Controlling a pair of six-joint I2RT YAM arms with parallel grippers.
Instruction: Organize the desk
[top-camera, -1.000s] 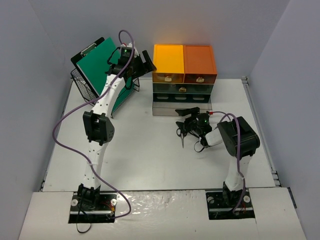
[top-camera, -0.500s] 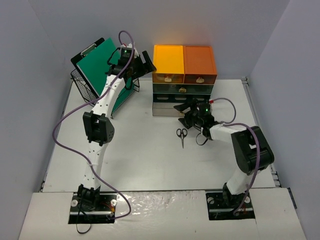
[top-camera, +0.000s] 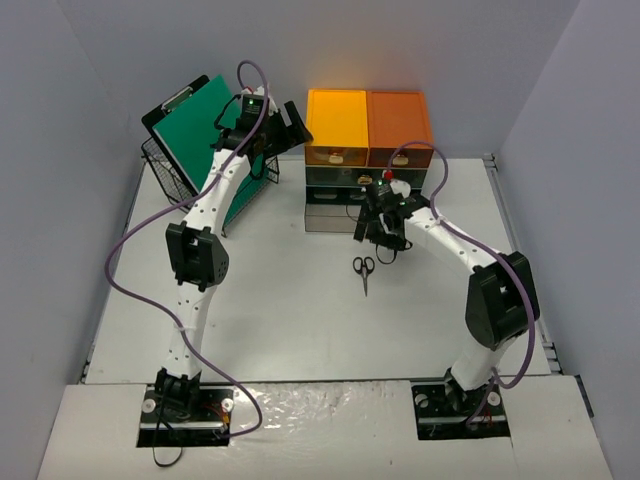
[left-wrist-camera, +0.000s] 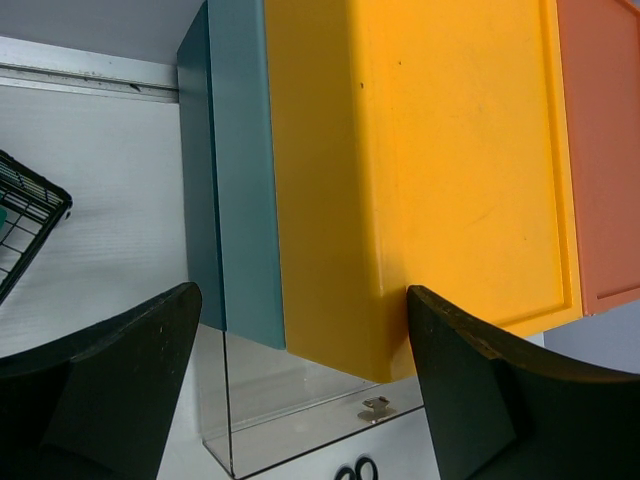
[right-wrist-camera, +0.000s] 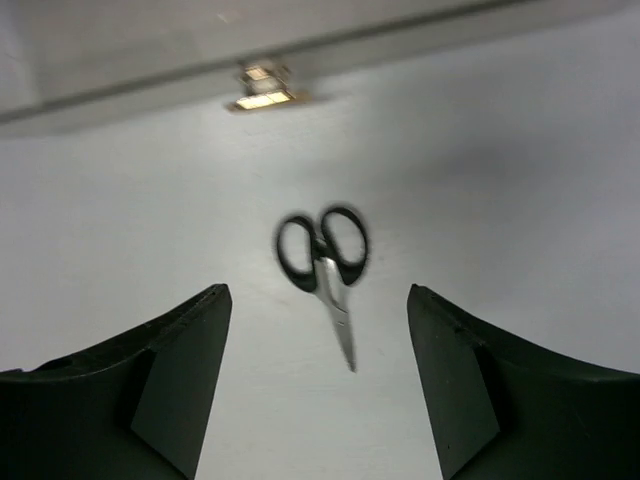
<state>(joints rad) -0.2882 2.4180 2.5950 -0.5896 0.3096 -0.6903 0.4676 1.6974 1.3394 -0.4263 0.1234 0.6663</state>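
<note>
Both arms were empty-handed: the right end effector (right-wrist-camera: 318, 300) hung wide, pointed at the black scissors (right-wrist-camera: 325, 262) lying flat on the tabletop (top-camera: 280, 300) just below the drawer stack (top-camera: 366, 160) — the left end effector (left-wrist-camera: 303, 291) gaped wide beside its yellow drawer. Picking up the scissors seemed next: descend, close across the handles. Matte white tabletop filled mid-frame, pale grey-blue walls (top-camera: 400, 50) on three sides.

The desk (top-camera: 290, 310) is a large, white, matte, rectangular top, lying flat and level. It runs from the near edge to the far side, with pale grey-blue walls (top-camera: 60, 150) along its left, far and right sides.
</note>
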